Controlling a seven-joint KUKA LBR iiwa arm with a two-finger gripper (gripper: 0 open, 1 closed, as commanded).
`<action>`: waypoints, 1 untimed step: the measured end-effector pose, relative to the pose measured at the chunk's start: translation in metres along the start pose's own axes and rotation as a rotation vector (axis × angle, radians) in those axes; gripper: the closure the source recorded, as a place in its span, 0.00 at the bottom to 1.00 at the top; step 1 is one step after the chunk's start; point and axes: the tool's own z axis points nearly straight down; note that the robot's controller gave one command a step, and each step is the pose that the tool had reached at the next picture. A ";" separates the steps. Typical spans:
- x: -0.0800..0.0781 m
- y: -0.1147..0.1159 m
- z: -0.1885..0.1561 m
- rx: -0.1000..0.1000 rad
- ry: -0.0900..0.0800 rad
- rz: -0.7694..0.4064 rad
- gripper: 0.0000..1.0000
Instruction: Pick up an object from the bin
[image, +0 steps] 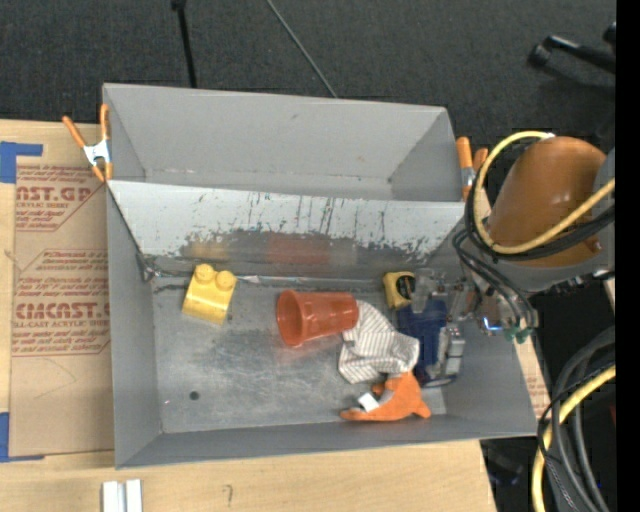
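Camera view, looking down into a grey metal bin (230, 375) that takes up the middle of the frame. The robot arm (500, 300) comes in from the right edge, with a rounded orange cover (550, 195) at the upper right and yellow and black cables (487, 180) looped round it. Its claw (447, 345) is low in the right part of the bin, just beside or on a dark blue thing (420, 328) whose kind is hard to make out. Whether the claw is wide, narrow or holding anything cannot be told from here. Touching the blue thing on its left is a crumpled white cloth with thin stripes (375, 345). Below the cloth, near the bin's lower wall, lies a small orange piece (400, 403). Above the blue thing, against the back wall, sits a small yellow and black thing (400, 289). Left of the cloth, at the centre of the bin floor, an orange-red cup (315, 316) lies on its side with its mouth toward the left. Well apart, at the left of the floor, is a yellow toy block (209, 293) with studs on top.
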 end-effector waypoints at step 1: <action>-0.002 0.000 -0.004 0.001 -0.008 -0.002 0.00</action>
